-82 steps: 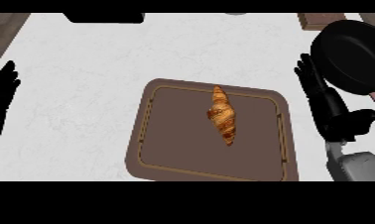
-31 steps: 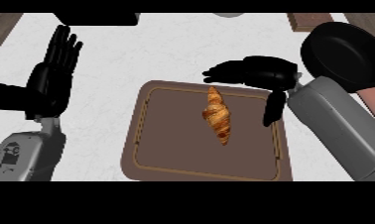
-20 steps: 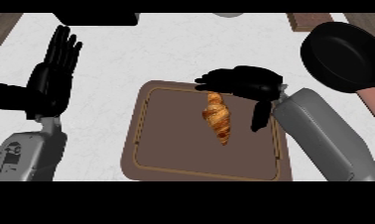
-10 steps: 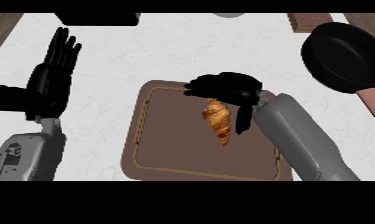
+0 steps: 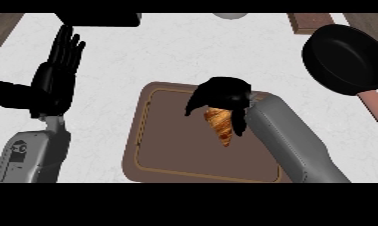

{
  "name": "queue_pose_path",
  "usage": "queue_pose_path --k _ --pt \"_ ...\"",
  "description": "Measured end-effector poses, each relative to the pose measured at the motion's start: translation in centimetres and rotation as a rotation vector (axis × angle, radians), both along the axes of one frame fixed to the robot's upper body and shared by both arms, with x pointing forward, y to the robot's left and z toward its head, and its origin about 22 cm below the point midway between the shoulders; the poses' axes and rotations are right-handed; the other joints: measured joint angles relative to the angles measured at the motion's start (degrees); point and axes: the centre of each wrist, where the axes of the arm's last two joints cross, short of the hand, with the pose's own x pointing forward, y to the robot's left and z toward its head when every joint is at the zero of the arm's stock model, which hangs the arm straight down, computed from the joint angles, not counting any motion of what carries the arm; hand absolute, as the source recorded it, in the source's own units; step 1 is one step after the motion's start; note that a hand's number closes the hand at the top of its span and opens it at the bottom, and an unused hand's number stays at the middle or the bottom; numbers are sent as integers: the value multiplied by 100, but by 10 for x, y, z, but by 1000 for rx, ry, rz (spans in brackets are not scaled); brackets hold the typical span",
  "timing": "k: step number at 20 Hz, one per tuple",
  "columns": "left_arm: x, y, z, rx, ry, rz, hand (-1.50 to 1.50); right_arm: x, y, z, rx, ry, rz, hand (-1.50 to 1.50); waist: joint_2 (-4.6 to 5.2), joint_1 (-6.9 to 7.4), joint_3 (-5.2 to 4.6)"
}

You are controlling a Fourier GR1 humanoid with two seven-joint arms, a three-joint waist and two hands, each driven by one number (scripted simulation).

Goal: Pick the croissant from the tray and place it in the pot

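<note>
One head view looks steeply down, close above the counter (image 5: 184, 55) and tray (image 5: 170, 142).

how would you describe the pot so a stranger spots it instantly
From the brown tray, look up and right to the edge of the white counter. The pot sits there: round, black, the only thing with a pinkish handle.

At centre frame the right hand (image 5: 221, 94) curls over the upper end of the croissant (image 5: 221, 129), which lies on the brown tray (image 5: 166, 145). The black pot (image 5: 341, 60) sits upper right; the left hand (image 5: 55, 77) rests at left, fingers up
</note>
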Motion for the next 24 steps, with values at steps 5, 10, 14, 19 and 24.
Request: queue_pose_path --k 5,10,14,19,24 --pt "-4 1 -1 0 0 3 0 -6 6 -3 40 -60 80 150 -33 -7 -17" --pt "-1 5 0 -1 1 4 0 -17 12 -1 40 -120 103 150 -37 -34 -17" --pt "-4 -1 -4 0 3 9 0 -21 3 2 84 -173 59 150 -23 -56 -4" --pt "-3 1 0 3 3 14 0 -8 -10 22 141 -211 -178 150 42 -61 29" --pt "-3 2 2 7 -10 15 0 22 -53 38 104 -263 -708 150 152 -91 23"
